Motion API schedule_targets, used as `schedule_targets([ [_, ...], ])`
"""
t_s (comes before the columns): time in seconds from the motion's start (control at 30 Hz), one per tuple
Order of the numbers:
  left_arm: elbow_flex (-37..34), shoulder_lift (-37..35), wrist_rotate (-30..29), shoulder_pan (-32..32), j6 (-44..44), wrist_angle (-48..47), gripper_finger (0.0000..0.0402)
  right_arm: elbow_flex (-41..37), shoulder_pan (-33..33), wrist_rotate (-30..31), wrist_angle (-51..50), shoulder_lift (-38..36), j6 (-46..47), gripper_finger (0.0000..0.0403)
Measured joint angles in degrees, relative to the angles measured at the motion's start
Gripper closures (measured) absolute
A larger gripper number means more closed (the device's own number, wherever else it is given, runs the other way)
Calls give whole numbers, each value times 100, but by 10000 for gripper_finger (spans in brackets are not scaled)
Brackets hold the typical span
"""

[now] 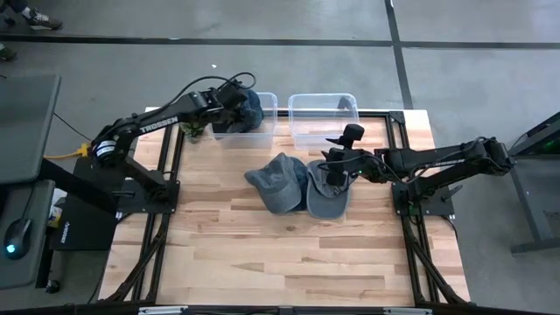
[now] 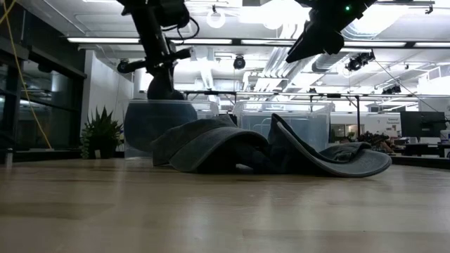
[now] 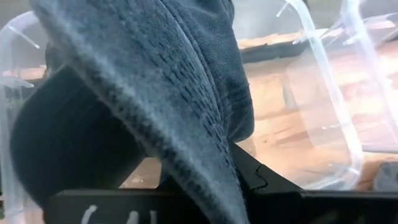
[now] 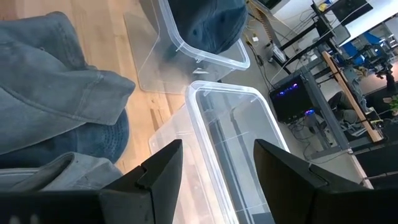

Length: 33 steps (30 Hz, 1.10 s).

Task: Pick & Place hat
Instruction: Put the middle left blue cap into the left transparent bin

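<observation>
- High view: left gripper (image 1: 234, 103) sits over the left bin (image 1: 269, 107), pinched shut on a dark blue hat (image 1: 248, 112). Hat hangs partly inside the bin, crown bulging above the rim.
- Left wrist view: hat fabric (image 3: 168, 93) fills the frame, draped across the fingers; bin's clear wall just behind. Grip looks thin, on a fold or brim edge, can't tell which.
- Risk 1: if the jaws let go w/ the hat this high, crown could catch the rim and slump out onto the table (image 1: 262, 245). Cause: hat only part way in.
- Risk 2: fabric may cling to the fingers on release and get dragged back out as the arm lifts.
- Right gripper (image 1: 337, 166) hangs just above three more hats on the table: two grey caps with a dark blue one (image 1: 325, 197) between them, overlapping. Jaws part open, holding nothing; right wrist view shows empty gap between the fingers (image 4: 163, 163).
- Risk 3: the three overlap, so a grab may pull more than one or snag a brim.
- Right bin (image 1: 322, 118) is empty, close behind that pile.
</observation>
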Motion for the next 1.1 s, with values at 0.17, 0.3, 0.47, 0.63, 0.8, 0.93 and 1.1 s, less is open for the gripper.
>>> schedule_targets([
  [0.17, 0, 73, -29, 0, 70, -32, 384, 0, -1, -1, -49, 0, 0, 210],
  [0.3, 0, 75, -28, 0, 175, 10, 369, 0, 0, -3, -49, 0, 22, 210],
  [0.47, 0, -29, -94, 0, 571, -91, 317, 0, -1, -66, -93, 0, 44, 210],
  [0.63, 22, -234, -367, 0, 689, -90, 252, 0, -1, -111, -155, 0, 145, 210],
  [0.8, 234, -351, -538, 0, 808, -343, 206, 0, 2, -232, -253, 0, 256, 210],
  [0.93, 512, -377, -724, 0, 848, -660, 198, 0, 2, -234, -257, 0, 258, 210],
  [1.1, 1018, -377, -745, -2, 1085, -1021, 207, 0, 1, -233, -258, 0, 261, 210],
])
